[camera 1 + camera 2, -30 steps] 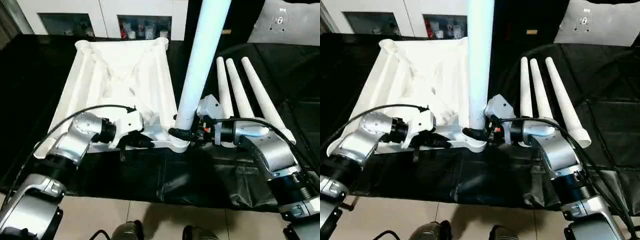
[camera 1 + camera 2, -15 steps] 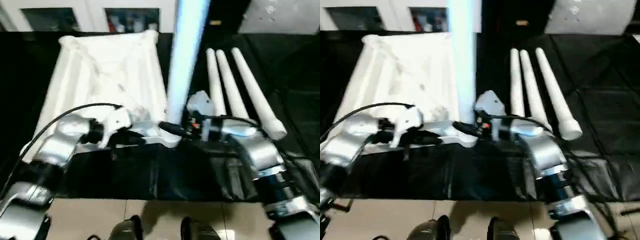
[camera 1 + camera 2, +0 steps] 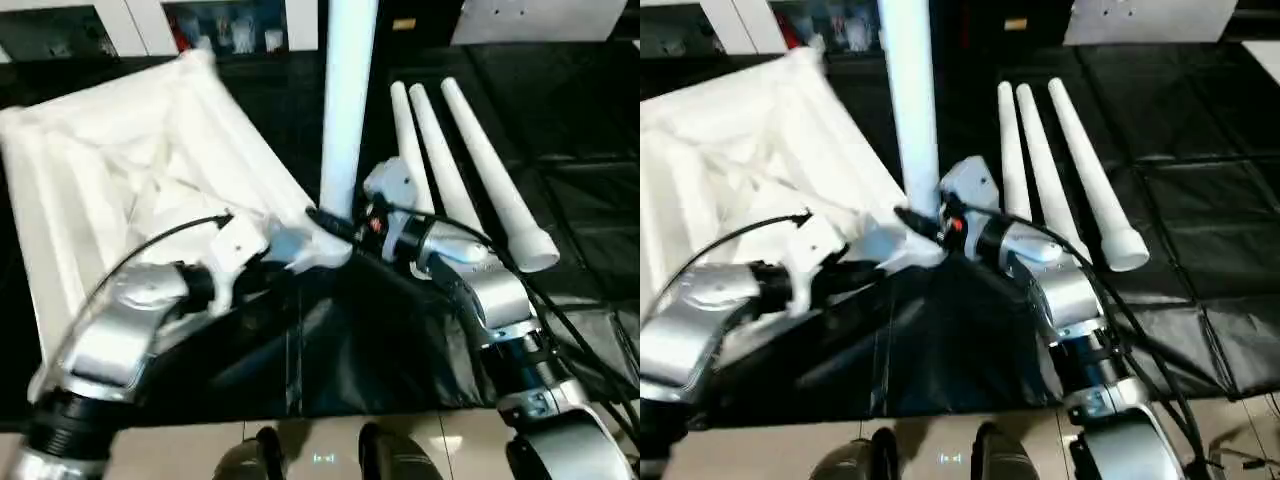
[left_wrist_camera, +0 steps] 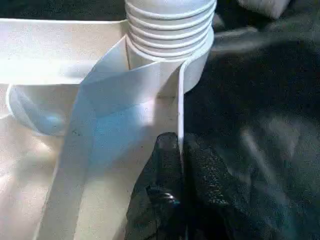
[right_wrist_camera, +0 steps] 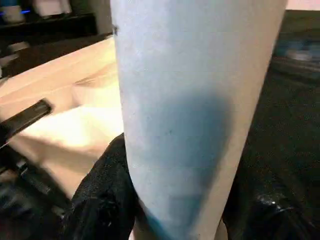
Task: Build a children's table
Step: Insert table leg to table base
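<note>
The table top [image 3: 120, 170] lies underside up on the black-covered counter [image 3: 580, 150], ribs showing, its long axis running obliquely away toward the left. One leg [image 3: 345, 110] stands upright in the near corner socket [image 4: 192, 60], long axis vertical, with thread ridges visible at its base in the left wrist view. Three spare legs [image 3: 470, 160] lie side by side to the right, narrow ends pointing away, wide ends toward the robot.

The left tool [image 4: 177, 170] is pinched shut on the thin edge wall of the top just beside the socket. The right tool [image 5: 170, 210] grips the upright leg low down, one black finger on each side.

Compared with one second ago, the top appears turned, its near left side swung toward the robot; part of this may be camera shift. The leg remains upright.
</note>
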`<state>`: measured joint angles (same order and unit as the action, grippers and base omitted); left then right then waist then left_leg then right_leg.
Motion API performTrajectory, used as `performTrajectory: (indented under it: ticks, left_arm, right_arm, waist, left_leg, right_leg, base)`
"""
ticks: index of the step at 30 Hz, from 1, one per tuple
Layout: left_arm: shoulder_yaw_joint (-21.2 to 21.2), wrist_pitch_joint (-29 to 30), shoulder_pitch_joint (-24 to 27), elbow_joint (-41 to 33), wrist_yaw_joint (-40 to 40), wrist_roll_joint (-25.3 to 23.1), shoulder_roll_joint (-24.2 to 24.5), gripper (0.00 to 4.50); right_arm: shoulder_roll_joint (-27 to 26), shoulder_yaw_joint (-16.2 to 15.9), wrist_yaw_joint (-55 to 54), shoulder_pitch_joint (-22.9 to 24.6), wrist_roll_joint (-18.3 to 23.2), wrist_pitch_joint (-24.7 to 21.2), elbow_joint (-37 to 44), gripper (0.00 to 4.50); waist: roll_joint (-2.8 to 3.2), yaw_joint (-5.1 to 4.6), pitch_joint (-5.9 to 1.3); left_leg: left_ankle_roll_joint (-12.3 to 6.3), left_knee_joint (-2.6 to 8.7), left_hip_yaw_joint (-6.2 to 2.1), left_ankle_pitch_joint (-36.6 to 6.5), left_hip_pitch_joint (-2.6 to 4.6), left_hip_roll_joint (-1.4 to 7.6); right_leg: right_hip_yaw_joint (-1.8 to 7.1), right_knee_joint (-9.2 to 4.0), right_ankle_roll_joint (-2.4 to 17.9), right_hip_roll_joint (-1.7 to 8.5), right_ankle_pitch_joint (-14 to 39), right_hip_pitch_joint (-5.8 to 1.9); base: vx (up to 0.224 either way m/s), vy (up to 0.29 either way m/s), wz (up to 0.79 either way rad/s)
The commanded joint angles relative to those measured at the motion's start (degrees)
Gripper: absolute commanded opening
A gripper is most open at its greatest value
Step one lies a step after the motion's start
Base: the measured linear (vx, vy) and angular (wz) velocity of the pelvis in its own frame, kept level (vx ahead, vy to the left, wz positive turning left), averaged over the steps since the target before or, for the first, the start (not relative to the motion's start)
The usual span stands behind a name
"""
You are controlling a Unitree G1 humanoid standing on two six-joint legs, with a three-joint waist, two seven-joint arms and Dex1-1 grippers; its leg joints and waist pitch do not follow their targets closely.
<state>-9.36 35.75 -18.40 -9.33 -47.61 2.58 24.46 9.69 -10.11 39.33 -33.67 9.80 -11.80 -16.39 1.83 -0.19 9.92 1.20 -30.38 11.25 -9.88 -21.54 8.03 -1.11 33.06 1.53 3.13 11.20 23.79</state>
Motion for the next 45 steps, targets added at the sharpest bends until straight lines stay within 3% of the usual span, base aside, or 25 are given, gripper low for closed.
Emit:
performTrajectory:
  ticks: [1, 4, 6, 13, 18, 19, 22, 24, 28, 29, 32, 33, 37, 38, 45]
  left_arm:
    - [-3.4, 0.9, -0.2, -6.0, -1.1, 2.6, -1.7, 0.0]
    - [-4.3, 3.5, 0.2, -8.6, -0.1, 2.4, -2.0, 0.0]
    - [-4.8, 5.0, 0.5, -9.7, 0.8, 2.4, -2.4, 0.0]
    - [-5.3, 5.7, 1.2, -8.9, 1.9, 2.2, -2.2, 0.0]
    - [-4.4, 5.0, 0.9, -6.1, 5.3, -1.0, -1.0, 0.0]
    - [-3.4, 4.2, 0.2, -4.9, 5.3, -0.4, -1.0, 0.0]
    - [-2.6, 3.4, -0.8, -4.0, 4.1, 0.8, -0.5, 0.0]
    - [-2.6, 3.2, -1.1, -3.6, 3.8, 1.0, -0.3, 0.0]
    - [-3.2, 2.8, -1.8, -2.2, 2.7, 1.2, 0.5, 0.0]
    - [-3.4, 2.7, -1.9, -2.0, 2.4, 1.1, 0.7, 0.0]
    - [-3.7, 2.4, -2.0, -1.3, 2.1, 1.1, 1.3, 0.0]
    - [-3.7, 2.4, -2.0, -1.3, 2.0, 1.1, 1.4, 0.0]
    - [-4.2, 1.2, -2.4, -0.1, 1.9, 0.6, 2.1, 0.0]
    - [-4.3, 0.6, -2.6, 0.5, 1.8, 0.3, 2.5, 0.0]
    - [-4.0, -1.5, -3.4, 3.1, 0.9, 0.0, 4.4, 0.0]
  right_arm:
    - [-0.4, -2.4, -2.0, 3.5, -3.0, -4.1, -7.1, 1.9]
    - [-0.6, -3.0, -1.7, 4.5, -3.1, -4.1, -6.2, 1.9]
    - [-0.9, -3.2, -1.8, 4.9, -3.0, -4.0, -6.1, 1.9]
    - [-1.4, -3.9, -0.5, 4.8, -3.4, -4.0, -7.6, 1.9]
    - [-2.0, -3.4, -1.0, 3.8, -3.3, -3.5, -9.0, 1.9]
    - [-2.3, -2.8, -1.6, 3.4, -3.1, -3.2, -9.8, 1.9]
    - [-2.4, -2.4, -1.8, 3.0, -3.2, -3.1, -10.3, 1.9]
    - [-2.4, -2.3, -1.9, 2.8, -3.3, -3.0, -10.6, 1.9]
    - [-2.3, -2.1, -1.0, 2.8, -3.0, -2.7, -11.4, 1.9]
    - [-2.3, -2.1, -1.1, 2.7, -3.1, -2.5, -11.5, 2.25]
    - [-2.3, -2.0, -1.1, 2.7, -3.2, -2.1, -11.9, 2.25]
    - [-2.3, -2.0, -1.1, 2.7, -3.2, -2.1, -11.9, 2.65]
    - [-2.3, -1.8, -1.1, 2.7, -3.3, -1.9, -12.0, 2.73]
    - [-2.2, -1.7, -1.1, 2.7, -3.4, -1.5, -12.1, 2.89]
    - [-1.2, -1.4, -0.4, 3.3, -3.3, -1.1, -11.6, 3.58]
  waist:
    - [0.38, 0.35, -3.57]
    - [0.37, 0.41, -3.86]
    - [0.39, 0.52, -3.95]
    - [-0.01, 0.68, -4.39]
    - [-0.08, 0.63, -4.33]
    - [0.04, 0.7, -4.17]
    - [0.01, 0.76, -4.06]
    - [0.02, 0.79, -4.33]
    - [0.1, 0.76, -4.62]
    - [0.11, 0.76, -4.59]
    - [0.13, 0.82, -4.61]
    - [0.13, 0.81, -4.67]
    - [0.31, 1.07, -4.81]
    - [0.12, 1.16, -4.93]
    - [0.45, 1.69, -5.06]
  left_leg:
    - [-7.6, 2.34, -2.14, -1.8, 0.31, 5.01]
    - [-8.76, 2.11, -2.04, -2.1, 0.49, 5.14]
    - [-8.41, 2.11, -2.06, -3.3, 0.55, 5.22]
    - [-8.01, 1.73, -2.01, -3.4, 0.64, 5.15]
    - [-6.95, 1.62, -2.1, -6.0, 0.54, 5.08]
    - [-5.64, 1.67, -2.07, -8.3, 0.73, 5.0]
    - [-3.97, 1.82, -2.18, -10.6, 0.94, 4.96]
    - [-3.62, 1.78, -2.2, -9.6, 1.02, 4.96]
    - [-5.14, 1.48, -2.11, -6.9, 0.8, 4.79]
    - [-5.31, 1.46, -2.12, -7.1, 0.77, 4.78]
    - [-5.27, 1.43, -2.13, -7.6, 0.85, 4.76]
    - [-5.15, 1.42, -2.18, -7.4, 0.8, 4.81]
    - [-5.32, 1.21, -1.98, -7.2, 1.01, 4.79]
    - [-5.45, 1.29, -2.14, -6.0, 0.88, 4.82]
    - [-4.9, 1.17, -2.08, -6.9, 1.06, 4.96]
  right_leg:
    - [2.87, -2.26, 17.2, 5.32, -4.6, -3.27]
    - [2.61, -2.2, 18.0, 5.27, -5.2, -3.33]
    - [2.48, -2.34, 18.1, 5.24, -2.2, -3.38]
    - [2.48, -2.23, 18.0, 5.3, -0.2, -3.52]
    - [2.53, -2.46, 17.6, 5.32, 3.8, -3.39]
    - [2.61, -2.82, 16.8, 5.33, 8.1, -3.15]
    - [2.68, -3.06, 15.8, 5.36, 12.0, -3.05]
    - [2.72, -2.86, 15.6, 5.24, 10.5, -3.11]
    - [2.64, -2.33, 17.0, 5.16, 4.5, -3.35]
    - [2.62, -2.35, 17.1, 5.2, 4.6, -3.4]
    - [2.61, -2.44, 17.1, 5.23, 5.7, -3.4]
    - [2.59, -2.34, 17.1, 5.25, 5.6, -3.49]
    - [2.72, -2.41, 17.6, 5.33, 4.7, -3.36]
    - [2.55, -2.04, 17.7, 5.07, 3.1, -3.53]
    - [2.49, -2.05, 17.7, 5.25, 3.5, -3.35]
  base:
    - [0.0, 0.0, 0.0]
    - [0.0, 0.0, 0.0]
    - [0.0, 0.0, 0.0]
    - [0.0, 0.0, 0.0]
    - [0.0, 0.0, 0.0]
    - [0.0, 0.0, 0.0]
    - [0.0, 0.0, 0.0]
    - [0.0, 0.0, 0.0]
    - [0.0, 0.0, 0.0]
    - [0.0, 0.0, 0.0]
    - [0.0, 0.0, 0.0]
    - [0.0, 0.0, 0.0]
    - [0.0, 0.0, 0.0]
    - [0.0, 0.0, 0.0]
    - [0.0, 0.0, 0.0]
